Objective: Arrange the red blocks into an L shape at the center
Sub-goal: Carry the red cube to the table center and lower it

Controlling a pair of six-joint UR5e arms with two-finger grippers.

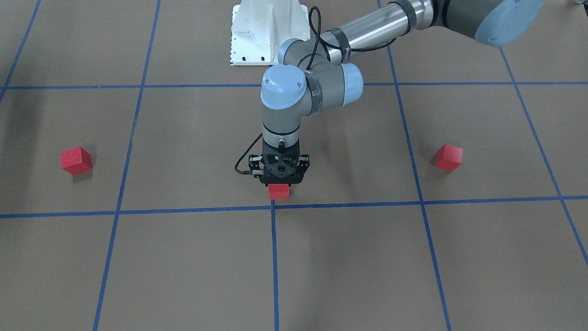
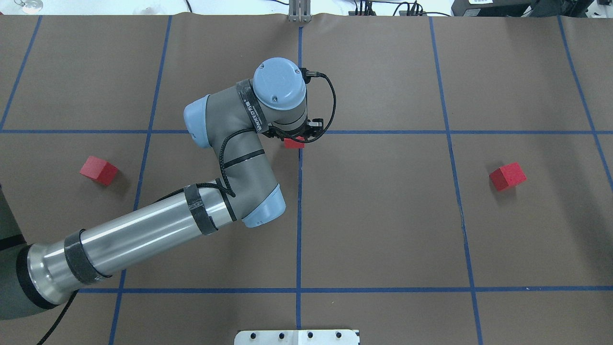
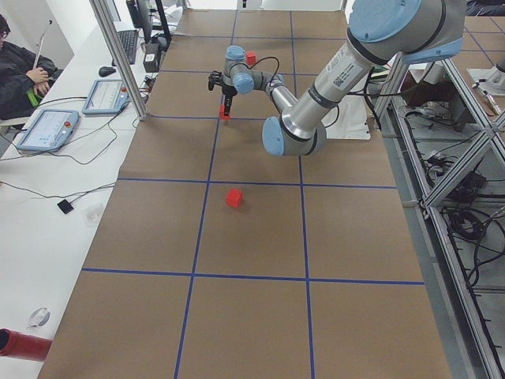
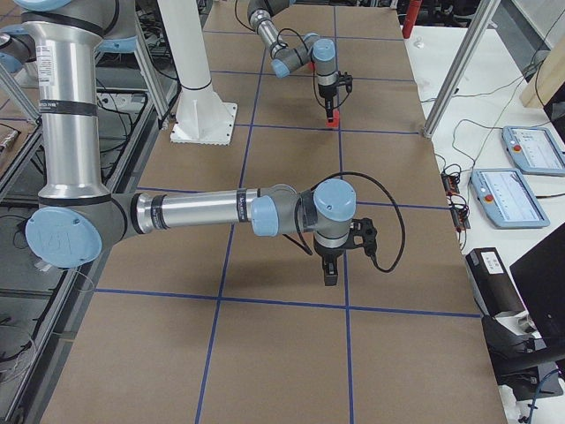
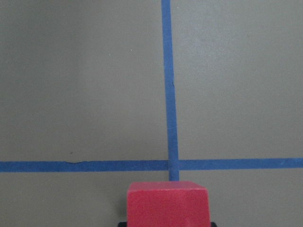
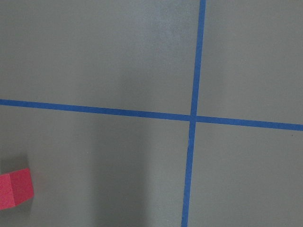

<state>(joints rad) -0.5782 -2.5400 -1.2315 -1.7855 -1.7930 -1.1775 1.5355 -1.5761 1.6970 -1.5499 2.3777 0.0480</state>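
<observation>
Gripping one plain matte red block [image 1: 279,191], your left gripper [image 1: 279,185] is closed on it just robot-side of the center [image 1: 273,207]. A second red block [image 1: 76,160] lies well off the center to the robot's right, and a third red block [image 1: 449,157] to its left. The right gripper [image 4: 329,276] is empty, but you cannot tell how it stands, open or closed.

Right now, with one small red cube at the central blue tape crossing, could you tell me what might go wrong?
The left gripper holds a small matte red cube on the robot's side of the central blue tape crossing; released here, it may sit off-centre. The left-hand red cube and right-hand red cube lie skewed to the tape lines, so they may not butt flush without squaring. Bringing them in could nudge the first cube.
</observation>
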